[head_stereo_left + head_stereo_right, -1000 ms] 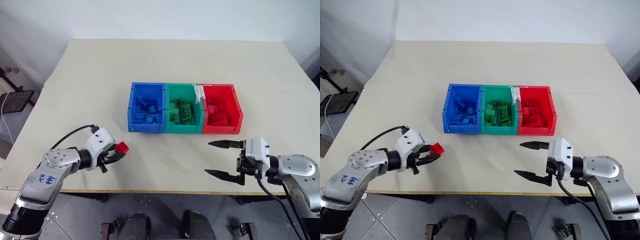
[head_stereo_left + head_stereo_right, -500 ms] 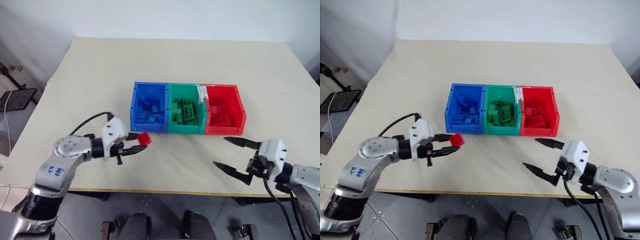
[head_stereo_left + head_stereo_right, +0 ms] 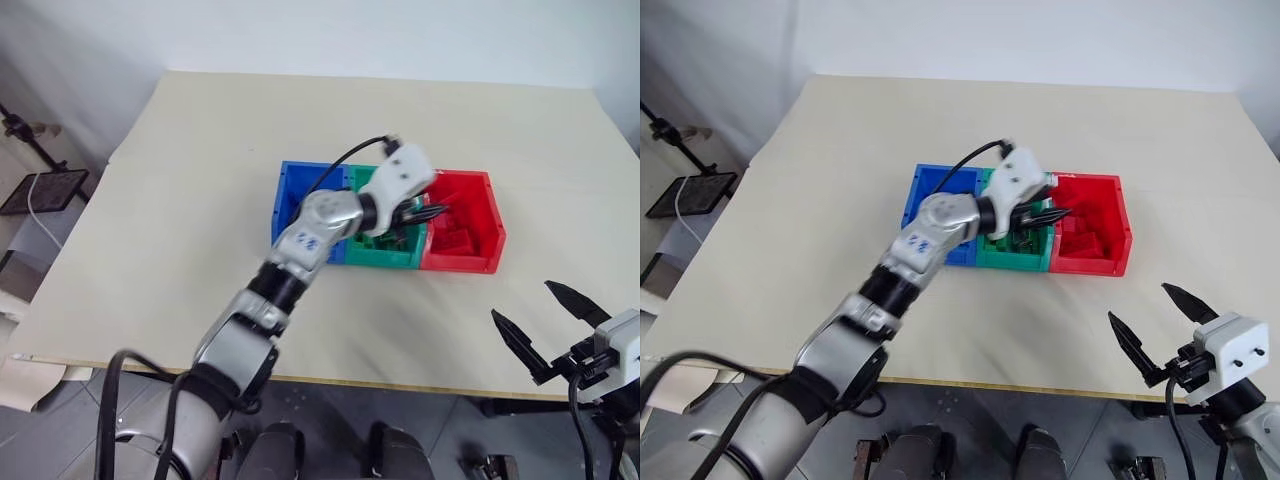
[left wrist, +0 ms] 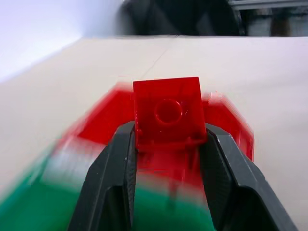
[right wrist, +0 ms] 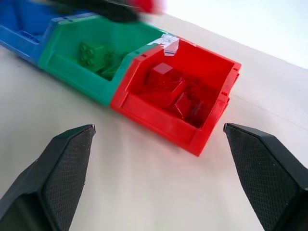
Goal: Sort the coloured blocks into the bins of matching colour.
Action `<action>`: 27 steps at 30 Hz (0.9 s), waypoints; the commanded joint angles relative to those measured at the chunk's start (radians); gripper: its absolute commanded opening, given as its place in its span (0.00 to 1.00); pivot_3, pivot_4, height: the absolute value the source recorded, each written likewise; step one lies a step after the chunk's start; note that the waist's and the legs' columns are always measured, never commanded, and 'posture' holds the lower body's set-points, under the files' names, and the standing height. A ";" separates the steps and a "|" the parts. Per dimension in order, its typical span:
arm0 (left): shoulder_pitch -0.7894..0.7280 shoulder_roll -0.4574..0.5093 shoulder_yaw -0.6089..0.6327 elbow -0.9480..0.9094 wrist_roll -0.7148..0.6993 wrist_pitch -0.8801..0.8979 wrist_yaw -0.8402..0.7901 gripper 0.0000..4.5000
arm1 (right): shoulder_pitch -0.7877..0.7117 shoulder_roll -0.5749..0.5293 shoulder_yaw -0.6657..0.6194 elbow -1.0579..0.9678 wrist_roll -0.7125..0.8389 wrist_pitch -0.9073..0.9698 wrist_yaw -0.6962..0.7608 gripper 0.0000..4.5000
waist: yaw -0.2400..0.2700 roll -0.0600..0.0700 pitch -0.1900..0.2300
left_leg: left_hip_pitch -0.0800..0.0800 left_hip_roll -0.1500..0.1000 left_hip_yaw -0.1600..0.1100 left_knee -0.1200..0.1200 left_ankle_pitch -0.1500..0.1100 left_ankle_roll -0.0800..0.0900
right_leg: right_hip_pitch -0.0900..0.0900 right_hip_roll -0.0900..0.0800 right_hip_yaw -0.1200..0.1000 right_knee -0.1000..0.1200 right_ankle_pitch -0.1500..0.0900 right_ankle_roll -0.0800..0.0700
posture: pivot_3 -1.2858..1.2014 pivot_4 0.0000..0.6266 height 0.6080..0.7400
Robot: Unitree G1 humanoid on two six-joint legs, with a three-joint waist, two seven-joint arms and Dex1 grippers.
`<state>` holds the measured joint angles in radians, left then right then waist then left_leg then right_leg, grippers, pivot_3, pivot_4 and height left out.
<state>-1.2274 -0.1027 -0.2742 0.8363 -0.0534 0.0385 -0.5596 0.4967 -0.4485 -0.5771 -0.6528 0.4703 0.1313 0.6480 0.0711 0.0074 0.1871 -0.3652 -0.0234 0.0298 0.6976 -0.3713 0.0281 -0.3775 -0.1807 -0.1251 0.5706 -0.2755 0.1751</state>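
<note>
My left end effector [image 4: 167, 144] clamped on a red block [image 4: 167, 113], arm stretched over the bins [image 3: 455, 262], tips above the green/red divider. Right end effector [image 3: 555, 318] jaws wide apart, nothing in them, hovering off the near right edge of the desk [image 3: 180, 200], well apart from the bins. Bins sit mid-desk: blue left, green middle, red right, each with matching blocks inside

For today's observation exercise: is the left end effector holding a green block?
No. In the left wrist view the left end effector grips a red block between its black fingers.
</note>
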 commanded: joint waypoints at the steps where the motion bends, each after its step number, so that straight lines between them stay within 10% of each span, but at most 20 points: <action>1: -0.090 -0.040 0.033 0.203 0.032 -0.146 0.013 0.33 | 0.029 0.026 -0.008 -0.071 -0.002 -0.023 -0.037 1.00 | -0.014 0.000 0.000 | 0.000 0.000 0.001 -0.001 0.000 0.000 | -0.001 0.000 0.000 0.000 0.000 0.000 | 0.52 0.24 1.00; 4: -0.142 -0.056 0.034 0.305 0.063 -0.162 0.028 0.33 | 0.038 0.039 0.013 -0.101 -0.007 -0.020 -0.057 1.00 | -0.020 0.000 0.000 | -0.001 0.001 0.003 -0.004 0.000 0.000 | -0.006 0.000 0.000 0.003 0.000 0.000 | 0.52 0.24 1.00; 13: -0.108 -0.035 0.077 0.246 0.059 -0.229 -0.087 0.97 | -0.002 -0.001 0.039 -0.106 0.035 0.011 -0.052 1.00 | -0.012 0.000 0.000 | -0.006 0.001 0.005 0.000 0.000 0.000 | -0.011 0.000 0.003 0.006 0.000 0.000 | 0.52 0.24 1.00; 27: 0.615 0.553 0.201 -0.709 -0.192 -0.128 -0.553 0.99 | -0.234 -0.217 0.157 0.180 0.052 -0.033 0.244 1.00 | -0.052 0.003 -0.002 | -0.002 0.004 0.004 0.002 -0.001 -0.001 | -0.015 -0.001 0.005 0.019 0.001 -0.001 | 0.52 0.24 1.00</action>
<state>-0.6352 0.4271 -0.1009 0.2092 -0.2059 -0.0973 -1.0836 0.2708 -0.6524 -0.4232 -0.4944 0.5187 0.1288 0.8581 0.0194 0.0107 0.1852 -0.3668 -0.0201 0.0338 0.7003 -0.3718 0.0266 -0.3919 -0.1817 -0.1200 0.5897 -0.2749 0.1746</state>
